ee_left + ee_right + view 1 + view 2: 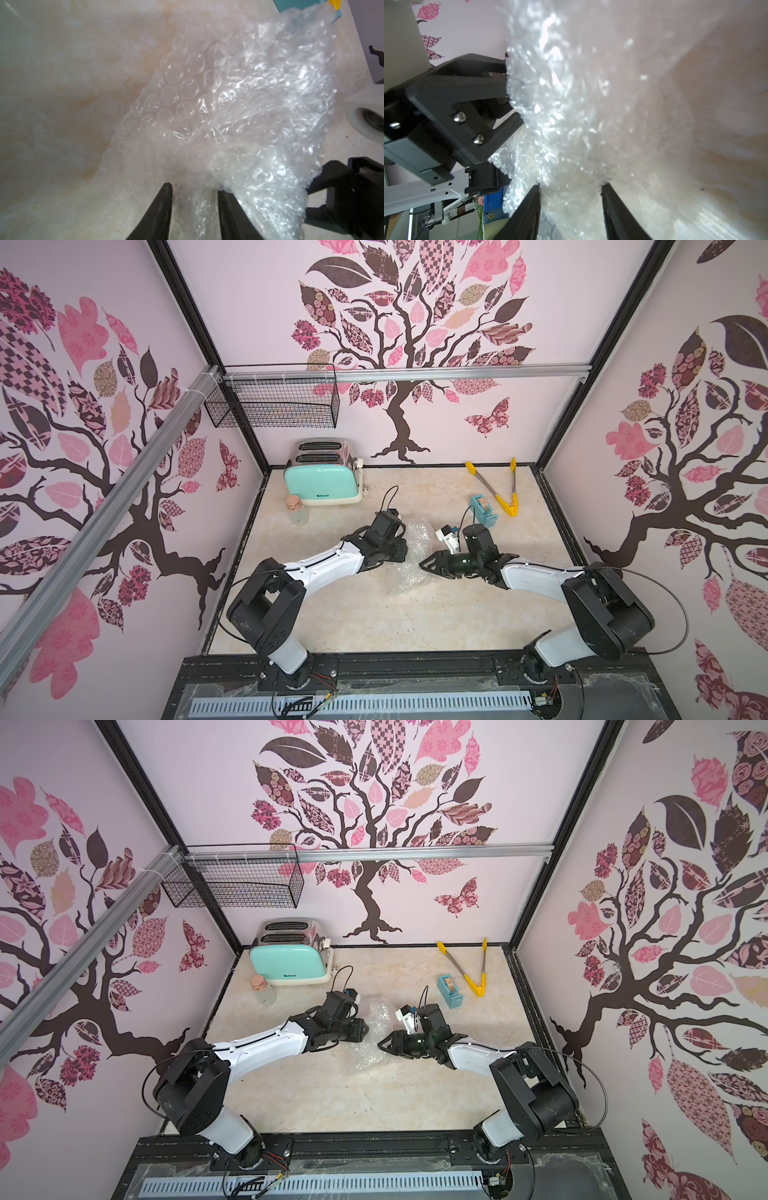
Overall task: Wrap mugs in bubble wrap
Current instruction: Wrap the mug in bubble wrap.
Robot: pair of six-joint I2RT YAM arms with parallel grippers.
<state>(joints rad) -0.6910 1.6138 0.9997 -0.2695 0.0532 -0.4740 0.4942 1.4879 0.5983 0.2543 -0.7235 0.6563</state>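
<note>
At mid tabletop (374, 614), bubble wrap (417, 537) bunches between my claws: left claw (194, 187) jaws part open astride it, right claw (570, 186) jaws apart astride it, grip unclear, mug unseen.

The bubble wrap (239, 108) is a crumpled mound, and what lies inside it cannot be made out in any view. In the left wrist view, the left gripper (194, 187) has its fingers cut off by the lower frame edge. Whether they clamp the strip of wrap between them cannot be determined. In the right wrist view, the right gripper (570, 186) is likewise cropped at the lower edge. The wrap ahead of it is blurred and its grip is undetermined. The tape dispenser (295, 3) is cropped at the upper right of the left wrist view.
</note>
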